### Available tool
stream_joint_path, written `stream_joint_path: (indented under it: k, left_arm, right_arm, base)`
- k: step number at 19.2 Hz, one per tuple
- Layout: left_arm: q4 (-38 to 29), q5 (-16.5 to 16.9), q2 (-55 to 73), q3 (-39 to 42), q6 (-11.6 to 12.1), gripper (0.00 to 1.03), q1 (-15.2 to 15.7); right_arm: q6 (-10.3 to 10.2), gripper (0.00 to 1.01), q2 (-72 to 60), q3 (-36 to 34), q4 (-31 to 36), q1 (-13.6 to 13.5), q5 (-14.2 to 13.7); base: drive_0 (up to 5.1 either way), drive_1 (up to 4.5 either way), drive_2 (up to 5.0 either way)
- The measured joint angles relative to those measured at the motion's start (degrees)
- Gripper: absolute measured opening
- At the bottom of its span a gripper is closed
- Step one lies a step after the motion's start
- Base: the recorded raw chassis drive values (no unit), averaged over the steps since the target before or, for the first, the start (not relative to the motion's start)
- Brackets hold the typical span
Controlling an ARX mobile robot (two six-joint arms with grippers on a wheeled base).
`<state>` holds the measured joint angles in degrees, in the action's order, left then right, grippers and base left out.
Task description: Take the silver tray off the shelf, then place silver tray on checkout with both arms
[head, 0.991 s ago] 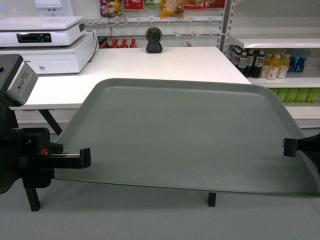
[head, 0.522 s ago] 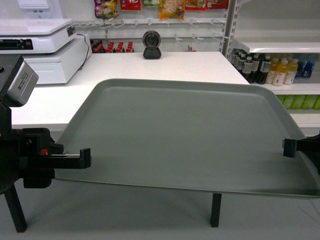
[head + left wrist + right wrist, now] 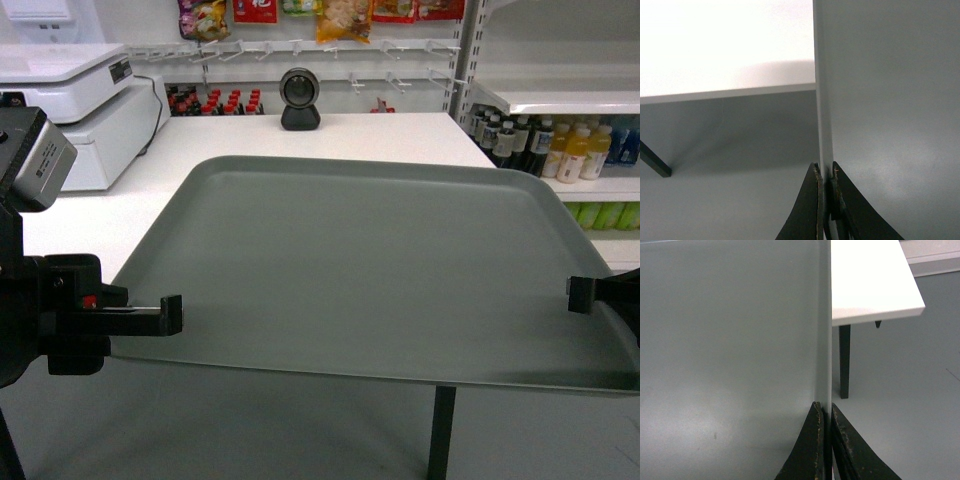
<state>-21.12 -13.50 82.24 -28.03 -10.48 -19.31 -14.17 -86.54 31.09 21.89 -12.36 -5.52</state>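
Small shop, checkout corner.

Seen here: white tabletop (image 3: 330,135) carrying a cash register (image 3: 75,100) and a round black scanner (image 3: 299,98); snack packets (image 3: 342,17) hung on wall hooks (image 3: 250,48) behind; small red-capped bottles (image 3: 225,100) lined below them; white shelf (image 3: 560,98) at right stocked with dark and yellow drink bottles (image 3: 545,145); grey floor (image 3: 250,430).
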Motion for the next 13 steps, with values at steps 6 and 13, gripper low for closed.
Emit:
stream_joint_path:
  k: [6,13]
  left_arm:
    - [0.00,-0.07,0.00,-0.02,0.00,0.03,0.00]
    - [-0.17,0.02,0.00,-0.02,0.00,0.03,0.00]
  right_arm:
    - [0.00,0.04,0.00,0.00,-0.02,0.00,-0.04]
    - [0.00,0.04,0.00,0.00,0.15,0.00,0.00]
  base:
    - [0.0,4.34,-4.3]
    - [-0.1,4.19,-4.4]
